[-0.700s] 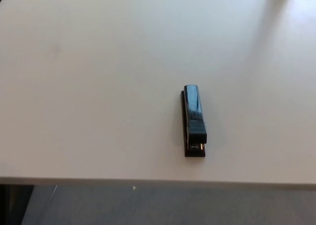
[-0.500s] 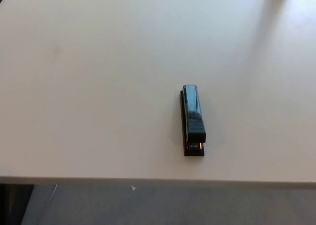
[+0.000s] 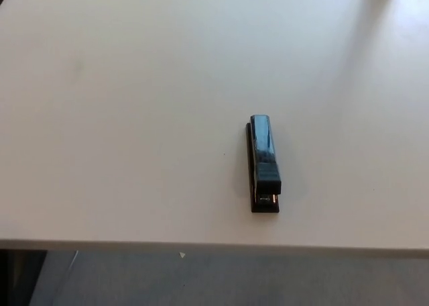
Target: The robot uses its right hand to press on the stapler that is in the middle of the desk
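Observation:
A black stapler (image 3: 263, 163) lies flat on the white desk (image 3: 134, 118), a little right of the middle and close to the front edge. Its long axis runs almost straight away from me, with the stapling end nearest the front edge. No part of either arm or hand shows in the head view.
The desk's front edge (image 3: 201, 245) crosses the bottom of the picture, with grey floor (image 3: 221, 279) below it. A dark object (image 3: 17, 276) stands under the desk at the bottom left. Bright light falls across the desk's far right corner.

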`<state>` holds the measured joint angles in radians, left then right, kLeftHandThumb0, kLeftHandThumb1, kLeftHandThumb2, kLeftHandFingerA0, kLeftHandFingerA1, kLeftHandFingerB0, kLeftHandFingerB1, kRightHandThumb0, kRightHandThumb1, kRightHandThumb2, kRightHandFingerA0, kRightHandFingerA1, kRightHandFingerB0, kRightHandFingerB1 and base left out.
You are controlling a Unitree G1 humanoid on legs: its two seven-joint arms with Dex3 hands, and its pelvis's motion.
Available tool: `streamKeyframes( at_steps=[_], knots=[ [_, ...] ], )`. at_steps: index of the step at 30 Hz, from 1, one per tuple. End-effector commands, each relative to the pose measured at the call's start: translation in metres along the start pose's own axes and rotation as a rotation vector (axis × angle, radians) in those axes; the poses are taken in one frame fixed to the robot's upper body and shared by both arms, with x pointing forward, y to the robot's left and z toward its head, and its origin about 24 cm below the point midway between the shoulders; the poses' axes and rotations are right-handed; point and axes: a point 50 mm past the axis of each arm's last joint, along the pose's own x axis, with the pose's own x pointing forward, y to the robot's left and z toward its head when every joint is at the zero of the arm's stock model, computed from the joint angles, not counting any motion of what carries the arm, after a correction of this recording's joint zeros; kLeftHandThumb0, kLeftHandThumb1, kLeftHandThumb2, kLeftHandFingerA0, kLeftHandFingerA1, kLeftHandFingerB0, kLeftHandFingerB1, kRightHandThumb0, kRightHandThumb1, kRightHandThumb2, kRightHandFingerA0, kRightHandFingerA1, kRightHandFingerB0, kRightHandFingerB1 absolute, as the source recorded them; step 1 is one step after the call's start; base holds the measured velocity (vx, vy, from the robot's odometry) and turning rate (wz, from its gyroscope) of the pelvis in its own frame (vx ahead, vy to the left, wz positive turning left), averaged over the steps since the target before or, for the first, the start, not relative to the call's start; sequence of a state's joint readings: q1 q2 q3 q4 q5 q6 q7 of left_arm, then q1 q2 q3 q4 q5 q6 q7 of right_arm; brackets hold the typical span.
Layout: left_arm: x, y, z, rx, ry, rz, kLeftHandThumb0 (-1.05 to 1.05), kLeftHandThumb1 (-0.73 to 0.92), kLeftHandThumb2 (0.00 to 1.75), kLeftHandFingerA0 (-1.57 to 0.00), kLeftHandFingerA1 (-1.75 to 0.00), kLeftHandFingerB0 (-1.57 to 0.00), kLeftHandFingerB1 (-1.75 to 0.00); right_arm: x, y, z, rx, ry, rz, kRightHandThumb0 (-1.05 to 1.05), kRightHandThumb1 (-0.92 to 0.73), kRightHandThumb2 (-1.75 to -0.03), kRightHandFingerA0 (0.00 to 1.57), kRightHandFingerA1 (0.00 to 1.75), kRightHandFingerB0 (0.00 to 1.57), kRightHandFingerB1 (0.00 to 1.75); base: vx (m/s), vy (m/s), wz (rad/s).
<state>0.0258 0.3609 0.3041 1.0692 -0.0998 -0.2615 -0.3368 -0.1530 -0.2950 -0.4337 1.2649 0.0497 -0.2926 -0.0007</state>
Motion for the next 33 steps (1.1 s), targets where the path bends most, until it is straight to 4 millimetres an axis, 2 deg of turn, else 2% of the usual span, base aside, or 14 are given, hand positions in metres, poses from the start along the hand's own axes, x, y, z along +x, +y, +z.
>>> streamKeyframes(
  at_steps=[1,3,6,7,12,13,14,18,21,27,28,29,32,33],
  knots=[
    [-0.001,0.011,0.008,0.003,-0.036,0.029,-0.54,0.87,1.02,0.00,-0.25,0.00,-0.21,-0.008,-0.048,-0.005,0.139,-0.034,-0.286,0.02,-0.89,-0.66,0.83,1.23,0.61,0.93,0.00,0.000,0.00],
    [0.000,0.011,0.010,-0.005,-0.042,0.029,-0.55,0.88,1.02,0.00,-0.24,0.00,-0.20,-0.014,-0.066,-0.010,0.176,-0.050,-0.359,-0.04,-0.87,-0.67,0.84,1.17,0.56,0.97,0.00,0.000,0.00],
    [0.000,0.011,0.011,-0.004,-0.050,0.028,-0.56,0.88,1.02,0.00,-0.24,0.00,-0.20,-0.019,-0.081,-0.010,0.192,-0.068,-0.430,-0.01,-0.85,-0.63,0.86,1.14,0.58,0.88,0.00,0.000,0.00],
    [0.000,0.011,0.011,-0.004,-0.051,0.027,-0.56,0.87,1.02,0.00,-0.24,0.00,-0.20,-0.021,-0.088,-0.010,0.188,-0.078,-0.459,-0.02,-0.84,-0.65,0.91,1.02,0.59,0.80,0.00,0.000,0.00],
    [0.001,0.011,0.012,-0.006,-0.044,0.028,-0.57,0.89,1.02,0.00,-0.22,0.00,-0.18,-0.030,-0.131,0.010,0.361,-0.199,-0.644,-0.07,-0.81,-0.65,0.98,0.98,0.69,0.76,0.00,0.000,0.00],
    [0.002,0.011,0.013,-0.005,-0.046,0.032,-0.56,0.89,1.02,0.00,-0.22,0.00,-0.18,-0.032,-0.139,0.016,0.403,-0.237,-0.672,-0.05,-0.81,-0.64,0.98,1.01,0.68,0.85,0.00,0.000,0.00],
    [0.002,0.012,0.014,-0.004,-0.045,0.035,-0.56,0.88,1.02,0.00,-0.23,0.00,-0.19,-0.035,-0.150,0.025,0.444,-0.283,-0.727,-0.11,-0.78,-0.63,1.03,0.94,0.71,0.77,0.00,0.000,0.00],
    [0.003,0.011,0.016,-0.003,-0.056,0.028,-0.57,0.87,1.02,0.00,-0.24,0.00,-0.20,-0.043,-0.178,0.072,0.583,-0.502,-0.846,0.01,-0.80,-0.62,0.94,1.25,0.71,0.90,0.00,0.000,0.00],
    [0.003,0.010,0.014,-0.009,-0.048,0.020,-0.56,0.87,1.02,0.00,-0.23,0.00,-0.20,-0.052,-0.192,0.111,0.616,-0.693,-0.801,-0.08,-0.80,-0.64,1.08,1.16,0.66,0.95,0.00,0.000,0.00],
    [0.002,0.011,0.012,-0.001,-0.042,0.027,-0.53,0.86,1.02,0.00,-0.24,0.00,-0.22,-0.083,-0.169,0.208,0.550,-1.086,-0.579,0.07,-0.84,-0.66,1.03,1.42,0.68,1.02,0.00,0.000,0.00],
    [0.002,0.011,0.012,-0.005,-0.041,0.030,-0.44,0.92,0.91,0.00,-0.18,0.00,-0.15,-0.090,-0.161,0.225,0.546,-1.145,-0.525,0.10,-0.82,-0.70,1.06,1.41,0.68,1.01,0.00,0.000,0.00],
    [0.002,0.011,0.011,0.003,-0.042,0.033,-0.53,0.85,1.02,0.00,-0.25,0.00,-0.23,-0.097,-0.152,0.241,0.540,-1.188,-0.468,0.10,-0.83,-0.71,1.06,1.42,0.69,1.05,0.00,0.000,0.00],
    [0.002,0.011,0.010,-0.002,-0.037,0.030,-0.52,0.86,1.02,0.00,-0.24,0.00,-0.22,-0.120,-0.123,0.281,0.489,-1.294,-0.324,0.13,-0.87,-0.73,1.12,1.42,0.69,1.08,0.00,0.000,0.00],
    [0.002,0.010,0.011,-0.004,-0.038,0.034,-0.45,0.92,0.90,-0.01,-0.20,0.00,-0.16,-0.126,-0.115,0.291,0.450,-1.329,-0.297,0.15,-0.86,-0.76,1.15,1.35,0.71,1.06,0.00,0.000,0.00]
  ],
)
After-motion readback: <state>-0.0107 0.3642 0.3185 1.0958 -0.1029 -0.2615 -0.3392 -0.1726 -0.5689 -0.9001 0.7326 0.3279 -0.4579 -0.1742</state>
